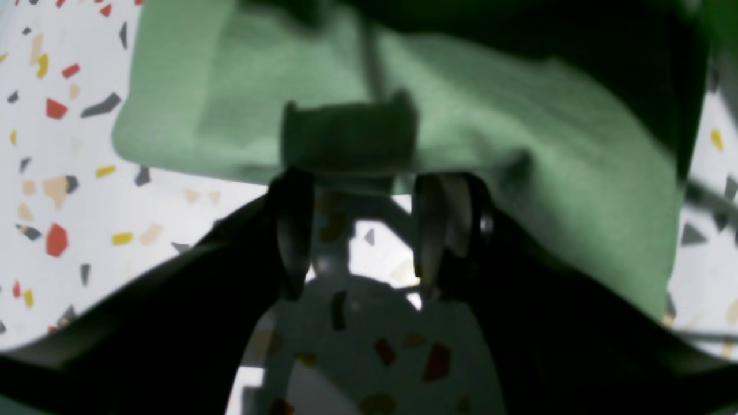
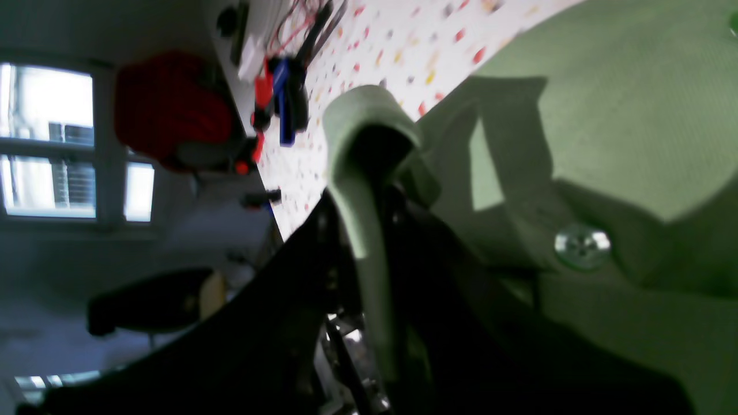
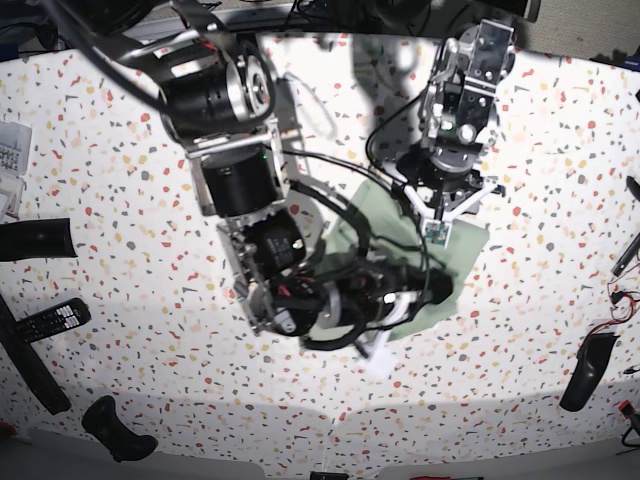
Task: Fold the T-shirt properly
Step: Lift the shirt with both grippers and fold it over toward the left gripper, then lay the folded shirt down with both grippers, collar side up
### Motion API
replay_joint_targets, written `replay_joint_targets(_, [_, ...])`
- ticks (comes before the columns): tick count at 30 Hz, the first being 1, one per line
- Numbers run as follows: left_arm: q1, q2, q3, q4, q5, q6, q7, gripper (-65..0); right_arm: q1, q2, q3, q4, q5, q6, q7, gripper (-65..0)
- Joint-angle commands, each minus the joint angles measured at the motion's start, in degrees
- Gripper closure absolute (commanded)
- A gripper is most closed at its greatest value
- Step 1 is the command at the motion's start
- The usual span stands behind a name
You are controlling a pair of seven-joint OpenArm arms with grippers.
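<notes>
Base view is the only decent one: bright and even, and I get crisp arm shadows on the speckled table (image 3: 120,150), though the edges bow like a fisheye and the bottom corners go grey.

Left wrist feed is soft all over. The left gripper (image 1: 360,230) sits in front as a near-black silhouette, throwing a boxy shadow onto the T-shirt (image 1: 519,144), with the top right corner sunk into dark.

Right wrist is worse for me: the window (image 2: 46,144) blows out white, the room around it is dim and smeared, and the right gripper (image 2: 369,323) is just murk. One button (image 2: 582,248) catches a glare spot.
</notes>
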Motion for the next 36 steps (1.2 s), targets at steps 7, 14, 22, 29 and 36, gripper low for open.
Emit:
replay_joint_targets(7, [-0.1,5.3,0.1,0.4,-0.1,-2.5,2.0,-27.6,3.1,-0.4,-0.4,0.9,1.8,0.5,5.3,0.0])
replay_joint_targets(14, [-0.2,7.3,0.1,0.4,1.8,-3.1,2.1,-27.6,3.4,-0.4,-0.4,0.9,1.5,0.5,3.0,0.0])
replay_joint_targets(22, [-0.3,7.3,0.1,0.4,6.8,-3.1,1.2,-27.6,3.6,-0.4,-0.4,0.9,1.3,0.5,0.8,0.0])
replay_joint_targets(29, [-0.4,7.3,0.1,0.4,6.9,-3.1,1.5,-27.6,4.6,-0.4,-0.4,0.9,1.3,0.6,0.7,-10.2])
replay_joint_targets(36, [-0.4,7.3,0.1,0.4,6.9,-3.1,1.5,-27.6,7.9,-0.4,-0.4,0.9,1.4,0.6,0.7,-22.7])
